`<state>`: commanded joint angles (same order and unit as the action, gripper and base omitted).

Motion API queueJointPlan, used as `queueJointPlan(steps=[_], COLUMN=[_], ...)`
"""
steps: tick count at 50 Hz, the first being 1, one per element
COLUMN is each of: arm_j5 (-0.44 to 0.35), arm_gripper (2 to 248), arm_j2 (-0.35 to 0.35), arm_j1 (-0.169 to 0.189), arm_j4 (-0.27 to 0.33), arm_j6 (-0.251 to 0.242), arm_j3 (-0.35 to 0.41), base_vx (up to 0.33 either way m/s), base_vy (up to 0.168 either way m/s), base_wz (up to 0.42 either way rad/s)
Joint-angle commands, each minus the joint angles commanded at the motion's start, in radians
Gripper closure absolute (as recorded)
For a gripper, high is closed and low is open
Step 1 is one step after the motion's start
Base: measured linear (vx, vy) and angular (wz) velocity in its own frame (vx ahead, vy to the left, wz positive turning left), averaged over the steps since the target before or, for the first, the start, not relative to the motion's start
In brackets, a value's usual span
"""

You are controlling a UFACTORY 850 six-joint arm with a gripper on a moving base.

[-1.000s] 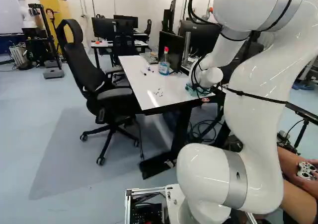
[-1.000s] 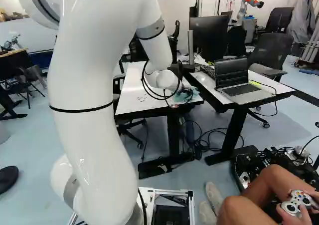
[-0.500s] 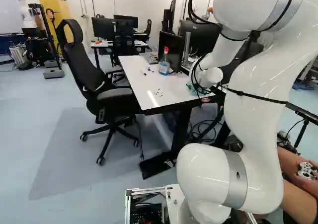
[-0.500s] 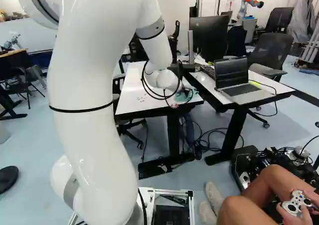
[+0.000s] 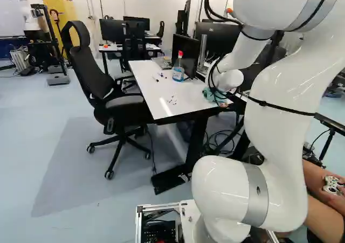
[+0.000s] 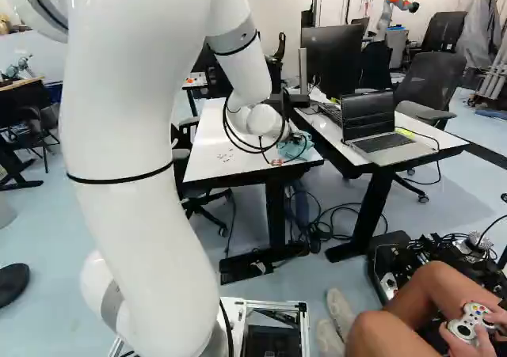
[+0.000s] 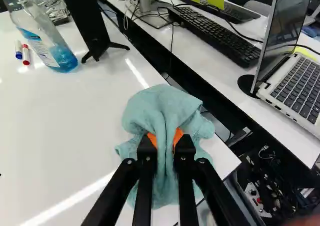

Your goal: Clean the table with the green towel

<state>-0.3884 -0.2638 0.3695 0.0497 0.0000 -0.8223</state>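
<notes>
where green towel bunches near table corner, fingers pinch its fold, narrowly apart.

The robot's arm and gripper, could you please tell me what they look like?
The arm is glossy white and rounded, with grey bands, thin black straps and black cables looping by its wrist. The gripper is black, two-fingered, with orange pads.

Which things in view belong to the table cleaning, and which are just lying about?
For the job:
crumpled blue-green cloth towel
black end effector with orange pads, shut on it
white tabletop
small dark specks, probably for wiping

Lying about:
clear red-capped bottle of blue liquid, seemingly unused
white blue-ended marker
white red-ended marker
open silver laptop
</notes>
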Motion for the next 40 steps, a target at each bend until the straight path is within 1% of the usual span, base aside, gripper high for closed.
queueJointPlan(steps=[12, 40], arm_j5=[0.038, 0.130], arm_gripper=[200, 200], arm_j2=[0.014, 0.052], arm_j1=[-0.018, -0.074], arm_j4=[0.000, 0.000], arm_j6=[0.000, 0.000], arm_j3=[-0.014, -0.042], base_vx=[0.000, 0.000], base_vy=[0.000, 0.000], base_wz=[0.000, 0.000])
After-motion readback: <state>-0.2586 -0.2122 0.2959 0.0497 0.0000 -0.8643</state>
